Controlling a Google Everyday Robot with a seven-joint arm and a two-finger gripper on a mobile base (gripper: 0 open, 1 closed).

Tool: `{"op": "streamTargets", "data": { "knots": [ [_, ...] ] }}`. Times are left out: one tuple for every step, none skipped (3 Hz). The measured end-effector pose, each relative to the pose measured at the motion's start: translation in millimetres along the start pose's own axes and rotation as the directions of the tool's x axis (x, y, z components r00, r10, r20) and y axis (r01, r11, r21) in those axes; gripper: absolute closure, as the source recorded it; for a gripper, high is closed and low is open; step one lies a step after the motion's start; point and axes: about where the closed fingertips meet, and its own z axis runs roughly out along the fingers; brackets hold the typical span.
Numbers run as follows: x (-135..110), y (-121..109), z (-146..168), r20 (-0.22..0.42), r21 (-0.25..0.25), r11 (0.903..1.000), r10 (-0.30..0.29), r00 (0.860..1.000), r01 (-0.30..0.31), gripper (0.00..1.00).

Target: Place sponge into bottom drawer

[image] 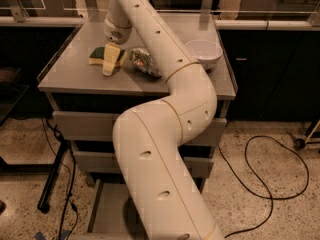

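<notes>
The sponge, yellow with a dark green layer, lies on the cabinet top near its left side. My gripper reaches down from the long white arm and sits right at the sponge's right end, partly covering it. The bottom drawer is pulled out at floor level below the cabinet; its grey floor shows to the left of my arm, and the arm hides the rest.
A printed snack bag lies crumpled just right of the gripper. A white bowl stands at the right of the cabinet top. Two grey drawer fronts are shut. A black cable lies on the floor.
</notes>
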Motion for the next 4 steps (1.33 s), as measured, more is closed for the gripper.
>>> {"op": "streamTargets", "data": {
  "knots": [
    [0.0,0.0,0.0,0.000,0.000,1.0000,0.000,1.000,0.000,0.37],
    [0.0,0.0,0.0,0.000,0.000,1.0000,0.000,1.000,0.000,0.60],
    [0.0,0.0,0.0,0.000,0.000,1.0000,0.000,1.000,0.000,0.83],
    [0.0,0.0,0.0,0.000,0.000,1.0000,0.000,1.000,0.000,1.00]
  ]
}}
